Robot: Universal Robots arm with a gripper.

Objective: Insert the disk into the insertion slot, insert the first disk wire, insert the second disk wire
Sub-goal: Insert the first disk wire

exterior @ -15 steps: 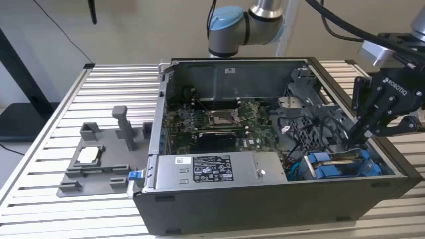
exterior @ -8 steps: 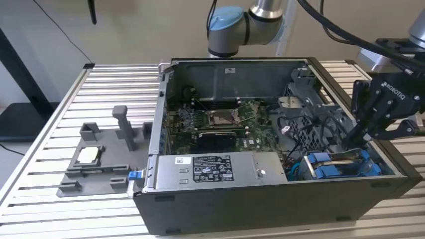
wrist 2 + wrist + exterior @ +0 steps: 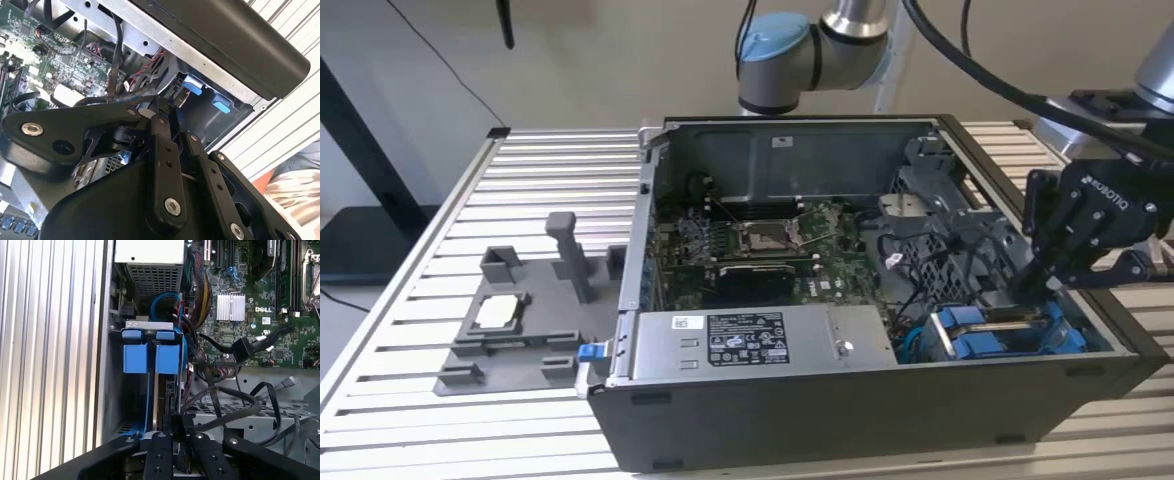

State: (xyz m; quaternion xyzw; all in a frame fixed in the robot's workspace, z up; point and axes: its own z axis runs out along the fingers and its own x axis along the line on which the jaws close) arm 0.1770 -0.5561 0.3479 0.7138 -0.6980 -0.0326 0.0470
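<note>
Since the silver-grey disk (image 3: pixel 977 343) in its bright blue frame is seated in the dark grey insertion slot (image 3: pixel 127 405) — at four o'clock of the black computer case (image 3: pixel 854 420) — the black pincer (image 3: pixel 1042 288) is held closed on something thin beside it.

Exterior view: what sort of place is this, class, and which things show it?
Probably a robotics lab or test bench for computer assembly: an open computer case sits on a slatted metal table, a robot arm reaches into it, and a grey jig stands beside.
</note>
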